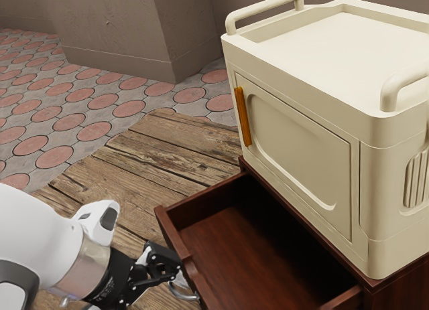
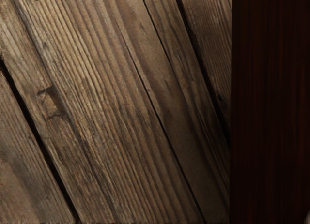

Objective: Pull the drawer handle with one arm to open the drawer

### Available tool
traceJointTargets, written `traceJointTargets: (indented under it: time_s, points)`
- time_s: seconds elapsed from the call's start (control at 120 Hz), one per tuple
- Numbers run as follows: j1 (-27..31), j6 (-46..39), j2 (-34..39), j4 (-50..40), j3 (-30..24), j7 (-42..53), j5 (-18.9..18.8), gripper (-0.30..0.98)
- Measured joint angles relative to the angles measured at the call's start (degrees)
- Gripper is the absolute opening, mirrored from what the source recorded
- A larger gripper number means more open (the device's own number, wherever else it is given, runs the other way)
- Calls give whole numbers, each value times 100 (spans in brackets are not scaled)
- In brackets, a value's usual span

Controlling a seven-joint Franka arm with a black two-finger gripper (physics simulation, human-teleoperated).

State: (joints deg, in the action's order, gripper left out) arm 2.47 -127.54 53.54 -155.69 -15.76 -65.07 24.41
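The dark red-brown drawer [image 1: 231,250] stands pulled out from the cabinet under the cream box, and its inside is bare. On its front, low in the exterior view, is a curved metal handle [image 1: 185,296]. My black gripper [image 1: 173,266] is right at the drawer front, beside the handle's upper end and partly covering it; whether it grips the handle cannot be made out. In the wrist view the dark drawer wood [image 2: 271,108] runs along one side of the planks.
A cream box [image 1: 322,96] with an orange handle [image 1: 242,116] on its door sits on top of the cabinet [image 1: 402,290]. Wooden planks [image 1: 144,156] lie beside the drawer, with a tiled floor [image 1: 94,102] and a wall block [image 1: 120,29] beyond.
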Motion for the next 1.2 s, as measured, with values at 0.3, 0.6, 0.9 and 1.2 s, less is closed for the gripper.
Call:
traceJointTargets:
  time_s: [0.3,0.6,0.9,1.2]
  points:
    - [-233,232,375,-194,385,-119,-454,68]
    - [-254,389,512,-248,503,-209,-638,68]
    - [-282,291,394,-221,493,-273,-599,69]
    - [-370,66,212,-161,483,-321,-514,69]
